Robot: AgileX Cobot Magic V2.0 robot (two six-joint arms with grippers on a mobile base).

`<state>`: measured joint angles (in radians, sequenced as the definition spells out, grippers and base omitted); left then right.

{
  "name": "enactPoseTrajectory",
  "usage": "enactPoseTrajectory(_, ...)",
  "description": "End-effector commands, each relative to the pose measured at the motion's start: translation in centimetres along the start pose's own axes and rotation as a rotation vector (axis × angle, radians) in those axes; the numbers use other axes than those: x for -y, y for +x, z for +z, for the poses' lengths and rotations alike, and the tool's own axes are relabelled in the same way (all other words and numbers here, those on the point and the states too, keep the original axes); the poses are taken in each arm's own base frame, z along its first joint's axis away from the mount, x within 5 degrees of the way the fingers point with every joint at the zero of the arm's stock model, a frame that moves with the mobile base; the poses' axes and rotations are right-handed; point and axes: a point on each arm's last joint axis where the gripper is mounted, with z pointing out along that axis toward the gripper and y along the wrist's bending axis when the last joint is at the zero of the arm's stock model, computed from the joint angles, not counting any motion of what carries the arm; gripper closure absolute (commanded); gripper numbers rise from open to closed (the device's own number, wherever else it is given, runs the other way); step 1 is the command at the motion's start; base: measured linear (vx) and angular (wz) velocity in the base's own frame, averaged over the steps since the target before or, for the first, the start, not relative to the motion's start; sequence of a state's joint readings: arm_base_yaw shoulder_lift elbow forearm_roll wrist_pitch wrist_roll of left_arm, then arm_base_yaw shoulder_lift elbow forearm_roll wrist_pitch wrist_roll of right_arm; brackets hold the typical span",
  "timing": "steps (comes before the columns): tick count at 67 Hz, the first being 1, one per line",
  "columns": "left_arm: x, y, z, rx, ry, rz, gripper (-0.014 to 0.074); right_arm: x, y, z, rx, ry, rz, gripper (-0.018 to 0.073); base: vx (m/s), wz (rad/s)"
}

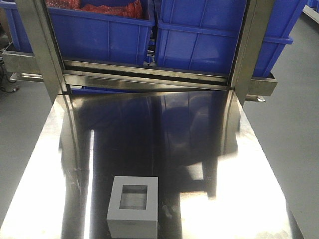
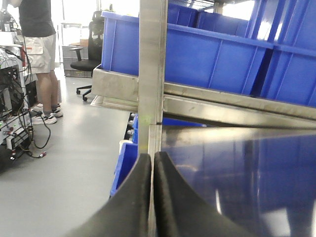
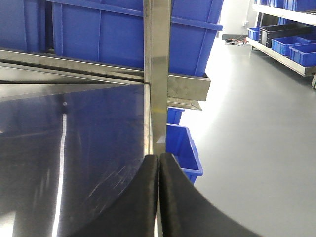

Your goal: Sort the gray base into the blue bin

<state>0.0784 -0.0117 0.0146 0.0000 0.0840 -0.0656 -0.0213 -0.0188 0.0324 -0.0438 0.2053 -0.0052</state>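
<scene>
The gray base (image 1: 133,205) is a matte gray block with a square recess facing up. It sits on the steel table (image 1: 199,164) near the front edge, left of centre. Two large blue bins stand on the rack behind the table: the left one (image 1: 99,35) holds red items, and the inside of the right one (image 1: 219,40) is hidden. Neither gripper shows in the front view. My left gripper (image 2: 152,156) is shut and empty at the table's left edge. My right gripper (image 3: 159,156) is shut and empty at the table's right edge. The base is out of both wrist views.
Steel uprights (image 1: 40,50) (image 1: 251,50) stand at the table's back corners, and one is straight ahead of each gripper (image 2: 150,64) (image 3: 157,74). Smaller blue bins sit low beside the table (image 2: 124,165) (image 3: 183,148). A person (image 2: 42,54) and a chair (image 2: 89,59) are at far left.
</scene>
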Motion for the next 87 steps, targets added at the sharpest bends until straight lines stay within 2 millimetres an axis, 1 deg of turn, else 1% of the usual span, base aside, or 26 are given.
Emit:
enactPoseTrajectory(1,0.2,-3.3,-0.5,0.162,0.013,-0.015,0.0603,0.0,-0.6,-0.1,0.084,0.007,-0.015,0.0564,0.00,0.00)
enactPoseTrajectory(6,0.3,-4.7,-0.4,0.158,0.013,-0.014,0.0603,0.0,-0.6,-0.1,0.084,0.007,-0.015,0.0564,0.00,0.00)
enactPoseTrajectory(11,0.4,-6.0,0.2,0.099,0.009,-0.014,0.0603,0.0,-0.6,-0.1,0.084,0.007,-0.015,0.0564,0.00,0.00)
enactPoseTrajectory(17,0.5,-7.5,1.2,-0.008,0.003,-0.018,0.0603,0.0,-0.6,-0.1,0.084,0.007,-0.015,0.0564,0.00,0.00)
enactPoseTrajectory(26,0.8,-8.8,3.1,-0.212,0.001,-0.056,0.0603,0.0,-0.6,-0.1,0.084,0.007,-0.015,0.0564,0.00,0.00)
enactPoseTrajectory(35,1.4,-9.0,4.8,-0.392,0.038,-0.058,0.0603,0.0,-0.6,-0.1,0.081,0.007,-0.015,0.0564,0.00,0.00)
enactPoseTrajectory(40,1.6,-8.2,5.7,-0.504,0.046,-0.065,0.0603,0.0,-0.6,-0.1,0.081,0.007,-0.015,0.0564,0.00,0.00)
enactPoseTrajectory(46,1.6,-7.3,6.4,-0.592,0.041,-0.075,0.0603,0.0,-0.6,-0.1,0.081,0.007,-0.015,0.0564,0.00,0.00)
enactPoseTrajectory(55,1.6,-7.3,6.9,-0.575,0.040,-0.076,0.0603,0.0,-0.6,-0.1,0.081,0.007,-0.015,0.0564,0.00,0.00)
enactPoseTrajectory(75,1.6,-7.5,7.1,-0.546,0.039,-0.074,0.0596,0.0,-0.6,-0.1,0.081,0.007,-0.015,0.0564,0.00,0.00)
enactPoseTrajectory(82,1.6,-7.5,7.1,-0.546,0.038,-0.062,0.0568,0.0,-0.6,-0.1,0.081,0.007,-0.015,0.0564,0.00,0.00)
enactPoseTrajectory(87,1.6,-7.5,7.1,-0.546,0.038,-0.062,0.0531,0.0,-0.6,-0.1,0.081,0.007,-0.015,0.0564,0.00,0.00)
